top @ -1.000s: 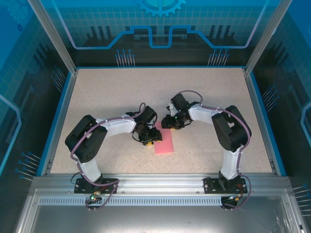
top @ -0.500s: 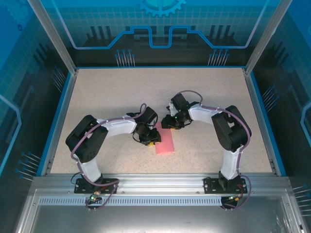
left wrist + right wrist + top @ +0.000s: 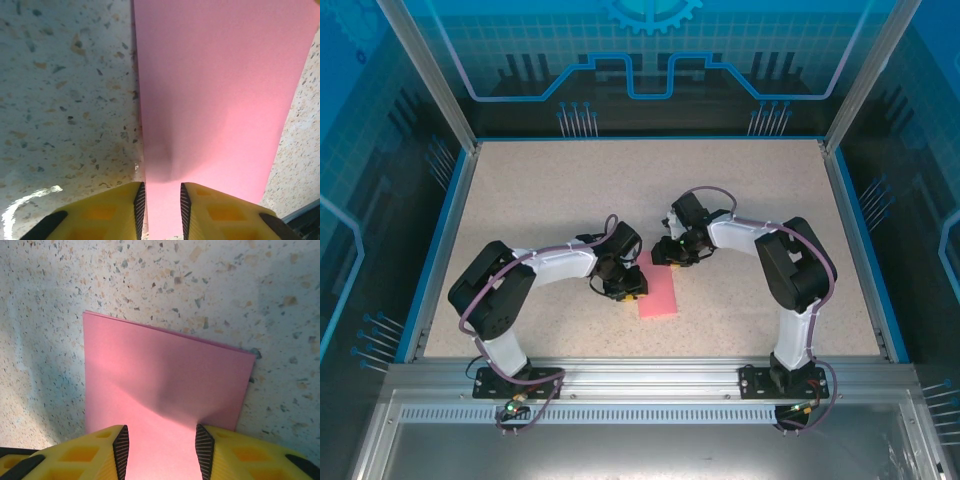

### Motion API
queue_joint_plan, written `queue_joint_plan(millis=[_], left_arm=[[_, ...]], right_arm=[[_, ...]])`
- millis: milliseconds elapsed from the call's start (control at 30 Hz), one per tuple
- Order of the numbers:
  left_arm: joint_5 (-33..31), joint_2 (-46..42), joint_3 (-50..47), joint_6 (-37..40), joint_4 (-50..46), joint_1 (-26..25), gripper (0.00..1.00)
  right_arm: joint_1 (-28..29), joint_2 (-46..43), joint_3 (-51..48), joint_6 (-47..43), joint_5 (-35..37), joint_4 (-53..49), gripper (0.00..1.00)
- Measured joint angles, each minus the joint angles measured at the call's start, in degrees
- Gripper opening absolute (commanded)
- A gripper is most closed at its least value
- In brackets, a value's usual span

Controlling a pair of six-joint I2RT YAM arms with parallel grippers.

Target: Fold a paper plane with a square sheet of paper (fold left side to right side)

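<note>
Shifted toward 7 o'clock: left arm elbow (image 3: pixel 485 300). Pink square sheet of paper (image 3: pixel 660 296): left gripper (image 3: pixel 160 189), jaws narrowly apart, at its 8 o'clock; right gripper (image 3: pixel 161 434), half-spread, at 12 o'clock; neither clamps it.

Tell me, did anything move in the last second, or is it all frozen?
Barely. The left arm's elbow swung slightly outward to the left, while the left tool kept to the left edge of the pink paper. The right tool and the paper stayed where they were.
</note>
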Motion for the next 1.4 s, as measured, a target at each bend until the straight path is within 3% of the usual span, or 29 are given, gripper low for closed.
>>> queue_joint_plan(millis=[267,667,1400], left_arm=[[-1.0,0.5,0.0,0.1,-0.1,0.0,0.34],[-1.0,0.9,-0.3,-0.1,0.2,0.2,0.24],[-0.9,0.5,-0.5,-0.1,3.1,0.0,0.24]], right_arm=[[0.0,0.0,0.0,0.0,-0.1,0.0,0.44],[0.0,0.1,0.0,0.0,-0.3,0.1,0.44],[0.0,0.2,0.0,0.0,-0.5,0.2,0.44]])
